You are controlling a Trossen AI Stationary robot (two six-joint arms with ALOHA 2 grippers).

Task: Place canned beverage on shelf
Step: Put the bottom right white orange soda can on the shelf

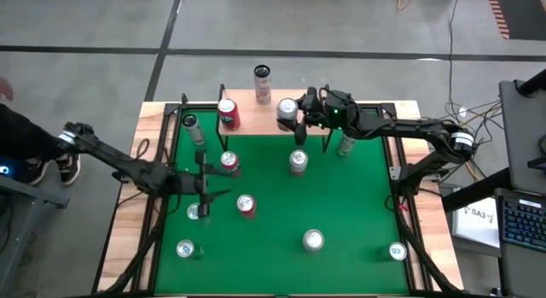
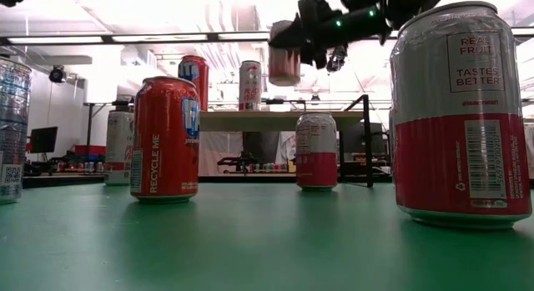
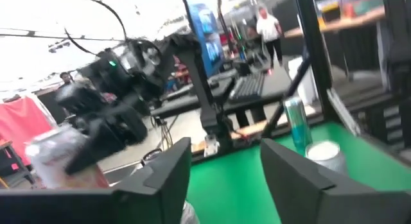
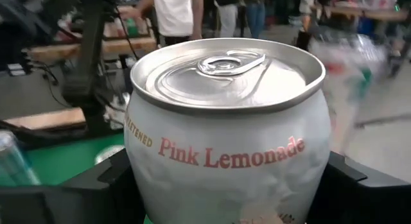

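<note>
The right jaws (image 1: 300,113) are closed on the can (image 1: 287,111), holding it in the air over the shelf (image 1: 256,114). Released this high, it would likely drop and tip, perhaps into the red can (image 1: 228,113) beyond. The left jaws (image 1: 203,185) are closing, empty.

Reads "Pink Lemonade" in red, with the tail of a word, "ETENED", beside it, on the white can (image 4: 228,137) held up close. Reads "REAL FRUIT TASTES BETTER" above a barcode on the big white-and-red can (image 2: 461,112); left of that can, "RECYCLE ME" runs vertically up the red can (image 2: 165,139).
</note>
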